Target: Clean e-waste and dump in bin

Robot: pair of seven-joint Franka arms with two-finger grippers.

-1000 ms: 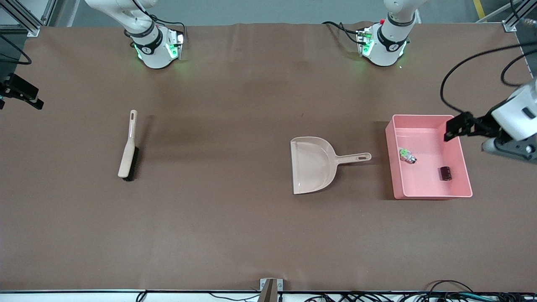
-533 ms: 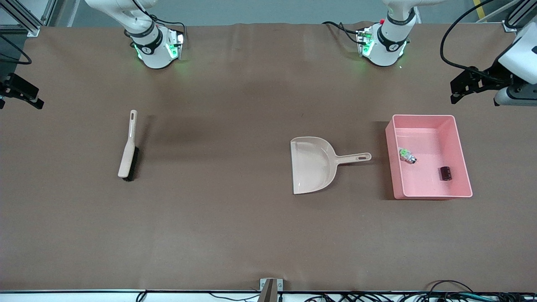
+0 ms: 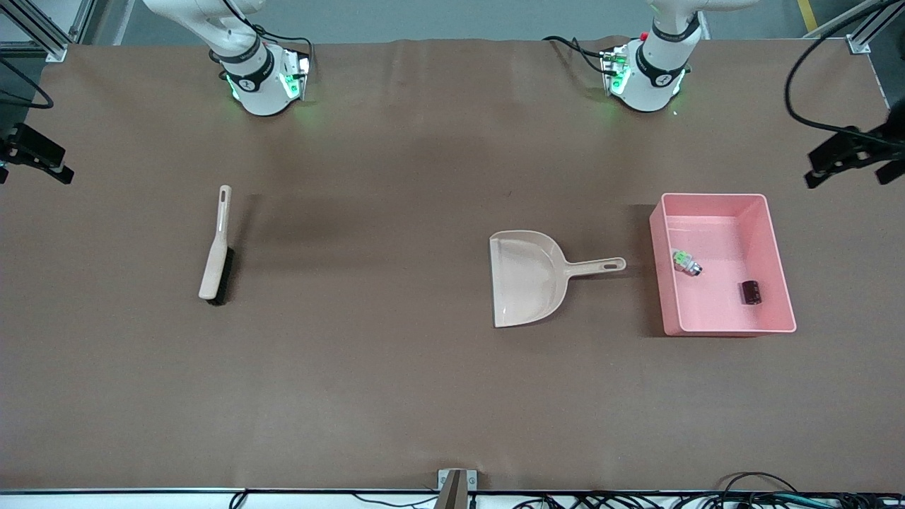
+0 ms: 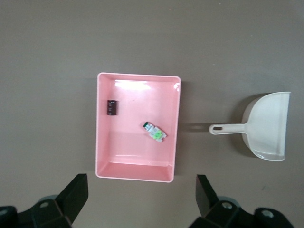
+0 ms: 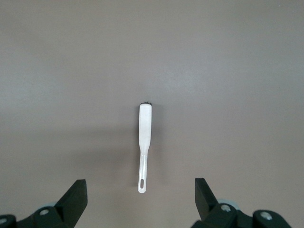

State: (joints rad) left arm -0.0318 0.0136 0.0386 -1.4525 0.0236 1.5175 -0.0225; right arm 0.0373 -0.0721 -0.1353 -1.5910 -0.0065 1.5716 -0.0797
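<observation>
Right, both pieces of e-waste lie inside the bin — the white-grey part with its green and orange marks sits on the floor of the tray toward the wall that faces the dustpan, and the dark maroon-black piece rests apart from it, nearer the front camera and closer to the tray's wall at the left arm's end of the table. The two do not touch. From the left wrist view the pink tray shows whole, walls upright, both parts on its floor.

Just beside the bin, toward the right arm's end, the beige dustpan lies flat on the brown table, its handle pointing at the tray and stopping short of it. Well apart, at the right arm's end, the brush lies on the table.

The left gripper hangs high over the table near the bin, fingers spread wide, nothing between them. The right gripper hangs over the brush — fingers wide apart too, holding nothing.
</observation>
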